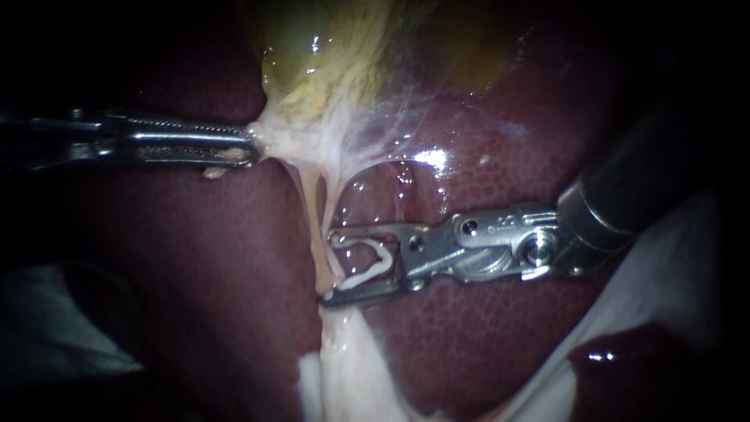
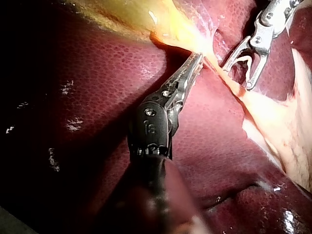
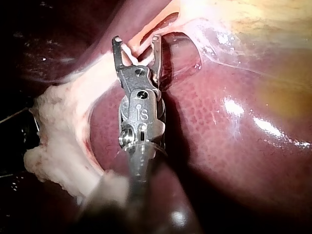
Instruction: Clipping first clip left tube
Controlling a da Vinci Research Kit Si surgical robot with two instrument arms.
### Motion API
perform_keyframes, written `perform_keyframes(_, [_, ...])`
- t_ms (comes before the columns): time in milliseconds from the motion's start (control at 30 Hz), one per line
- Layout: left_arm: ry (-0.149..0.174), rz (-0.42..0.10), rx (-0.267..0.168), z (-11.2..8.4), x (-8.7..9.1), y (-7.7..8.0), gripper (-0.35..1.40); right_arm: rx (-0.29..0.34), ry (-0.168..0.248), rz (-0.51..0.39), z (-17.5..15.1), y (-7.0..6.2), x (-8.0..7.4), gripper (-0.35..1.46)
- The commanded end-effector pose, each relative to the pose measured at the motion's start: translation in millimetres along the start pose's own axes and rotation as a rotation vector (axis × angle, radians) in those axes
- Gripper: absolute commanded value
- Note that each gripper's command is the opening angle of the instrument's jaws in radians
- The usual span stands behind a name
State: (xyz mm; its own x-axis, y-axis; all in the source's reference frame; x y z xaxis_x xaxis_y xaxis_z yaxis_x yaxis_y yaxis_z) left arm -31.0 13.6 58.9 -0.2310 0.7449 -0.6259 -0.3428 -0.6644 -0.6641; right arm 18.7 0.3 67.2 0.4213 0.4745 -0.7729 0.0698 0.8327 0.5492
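Right tool [image 1: 328, 267] | wide, carrying clip [image 1: 358, 278] | astride tube [image 1: 314, 211] | left tool [image 1: 254, 144] grips gallbladder [image 1: 328, 47]

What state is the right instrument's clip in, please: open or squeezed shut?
Open: the white clip in the right instrument forms a wide V, its legs apart.

Polished metal on your left instrument [image 1: 251, 145] and right instrument [image 1: 328, 266]; matt white plastic clip [image 1: 373, 262]; liver [image 1: 226, 266] and gallbladder [image 1: 344, 55] glisten wet and smooth.

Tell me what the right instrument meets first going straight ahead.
Probably the pale tube crossing the mouth of the right instrument's jaws, which carry a white clip; depth is uncertain.
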Motion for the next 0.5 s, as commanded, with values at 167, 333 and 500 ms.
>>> perform_keyframes(167, [0.000, 0.000, -0.001, 0.0, 0.0, 0.0, -0.35, 0.001, 0.000, -0.001, 0.0, -0.2, 0.1, 0.50])
perform_keyframes(333, [0.000, 0.001, -0.001, -0.1, 0.0, -0.1, -0.35, 0.006, 0.000, -0.002, -0.5, -0.7, 0.1, 0.50])
perform_keyframes(500, [0.000, 0.001, -0.002, -0.2, 0.0, -0.1, -0.35, 0.017, 0.002, 0.000, -1.9, -1.3, 0.6, 0.50])
